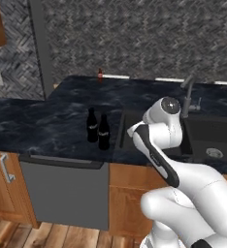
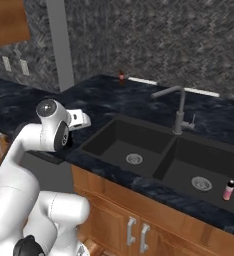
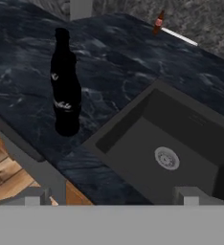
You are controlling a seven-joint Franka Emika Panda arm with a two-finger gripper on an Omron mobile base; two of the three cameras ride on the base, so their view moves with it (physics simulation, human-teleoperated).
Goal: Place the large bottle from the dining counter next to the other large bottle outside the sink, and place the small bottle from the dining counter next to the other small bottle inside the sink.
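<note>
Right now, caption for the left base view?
Two black bottles stand together on the counter left of the sink.

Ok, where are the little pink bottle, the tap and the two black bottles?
pink bottle (image 2: pixel 229 190), right base view, its body.
tap (image 2: pixel 178 114), right base view, upright stem.
black bottles (image 1: pixel 104 132), left base view, nearer one's body.

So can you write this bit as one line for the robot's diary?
gripper: open, holding nothing | two black bottles: together beside sink | pinkish small bottle: in right basin

Two black bottles (image 1: pixel 98 127) upright beside the sink (image 2: pixel 154 150); pinkish small bottle (image 2: pixel 229 190) inside
</note>
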